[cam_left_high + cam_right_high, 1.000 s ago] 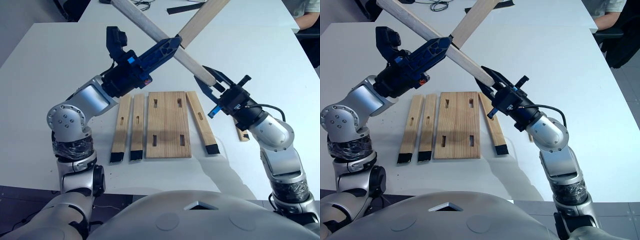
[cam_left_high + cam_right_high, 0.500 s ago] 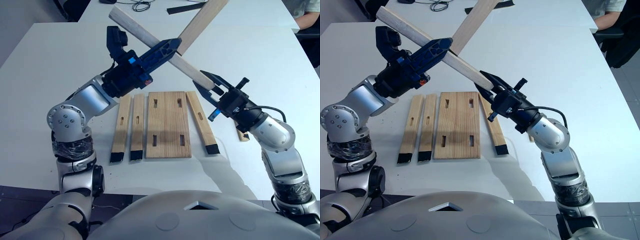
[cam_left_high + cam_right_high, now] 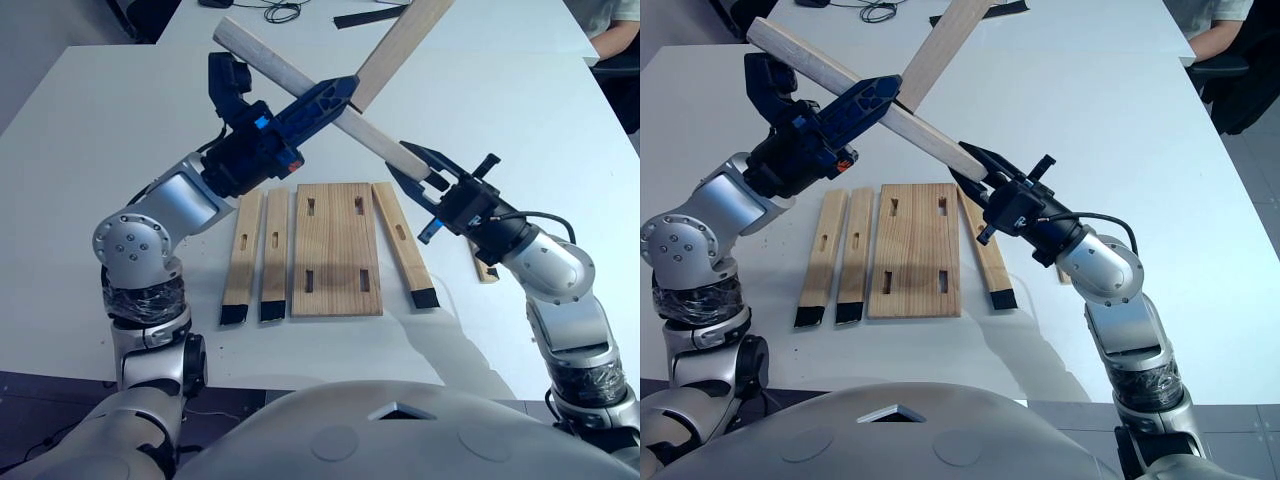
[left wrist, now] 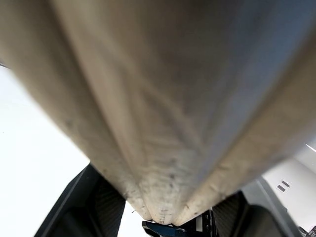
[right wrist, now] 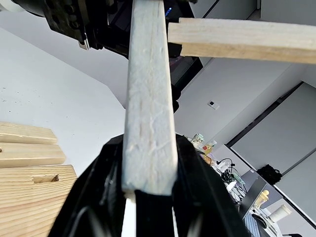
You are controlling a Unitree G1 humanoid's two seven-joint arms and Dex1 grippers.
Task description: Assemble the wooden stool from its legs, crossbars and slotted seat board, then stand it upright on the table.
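**Joined bars over the seat board.** Your left fingers [image 3: 312,104] are clamping the middle of one wooden bar [image 3: 400,45], which is slanting up to the left. Your right fingers [image 3: 425,158] are gripping the lower end of the same bar, and a second bar [image 3: 270,62] is slanting up and away to the right. The two bars are joined in a T above the surface [image 3: 520,110]. The seat board [image 3: 335,250] is lying flat beneath them, with a pair of legs [image 3: 243,255] just to its left and a third leg [image 3: 402,238] along its right edge.

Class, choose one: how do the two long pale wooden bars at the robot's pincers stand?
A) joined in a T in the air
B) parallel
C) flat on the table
A: the long pale wooden bar in the left pincer slants up leftward, held by the right pincer too, the second wooden bar up rightward; they meet in a T above the white table.
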